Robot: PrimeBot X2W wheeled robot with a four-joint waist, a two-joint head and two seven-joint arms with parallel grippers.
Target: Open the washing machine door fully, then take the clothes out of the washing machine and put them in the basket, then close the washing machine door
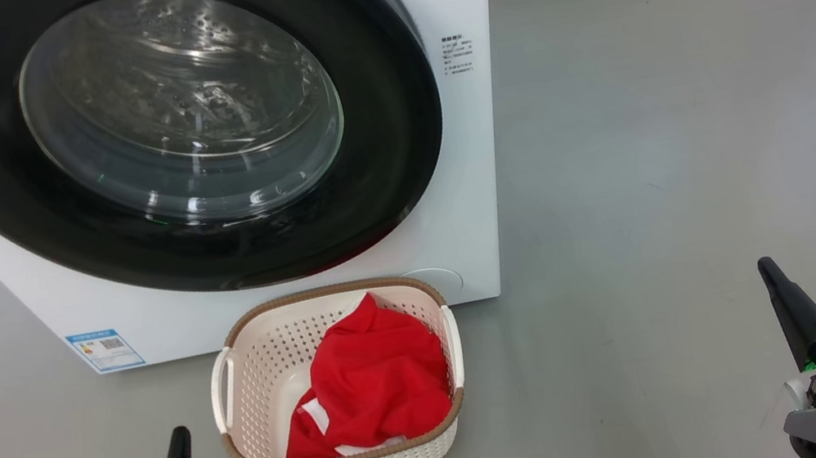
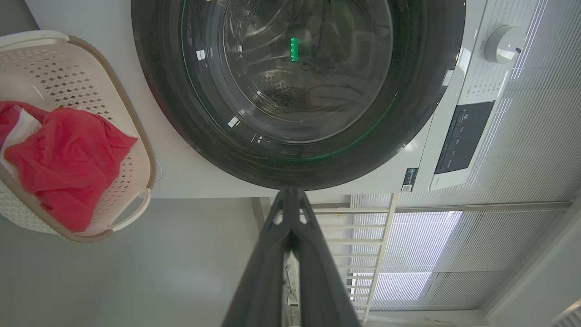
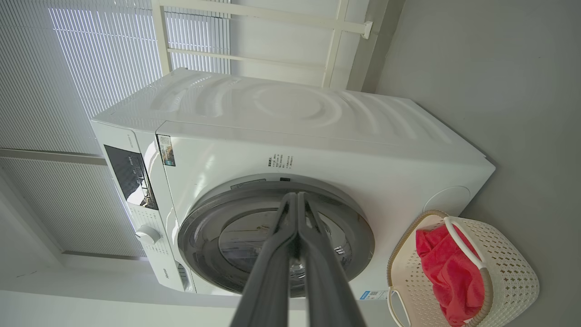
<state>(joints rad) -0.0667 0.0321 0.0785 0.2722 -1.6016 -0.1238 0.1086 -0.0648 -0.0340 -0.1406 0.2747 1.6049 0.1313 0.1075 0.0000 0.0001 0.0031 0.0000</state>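
Note:
The white washing machine (image 1: 440,174) stands ahead with its black-ringed glass door (image 1: 181,109) shut flat against the front. On the floor just before it sits the cream basket (image 1: 254,375), and red clothes (image 1: 379,379) with white trim lie inside. My left gripper (image 1: 179,437) is shut at the lower left, short of the basket's left side. My right gripper (image 1: 766,267) is shut at the lower right, well away from the basket. In the left wrist view my shut fingers (image 2: 290,213) point at the door's (image 2: 295,77) rim; in the right wrist view my shut fingers (image 3: 297,213) point at the door (image 3: 254,231).
Grey floor (image 1: 690,132) spreads wide to the right of the machine. A blue label (image 1: 105,349) marks the machine's lower left corner. Window blinds (image 3: 81,68) and a white frame (image 3: 336,32) stand behind the machine.

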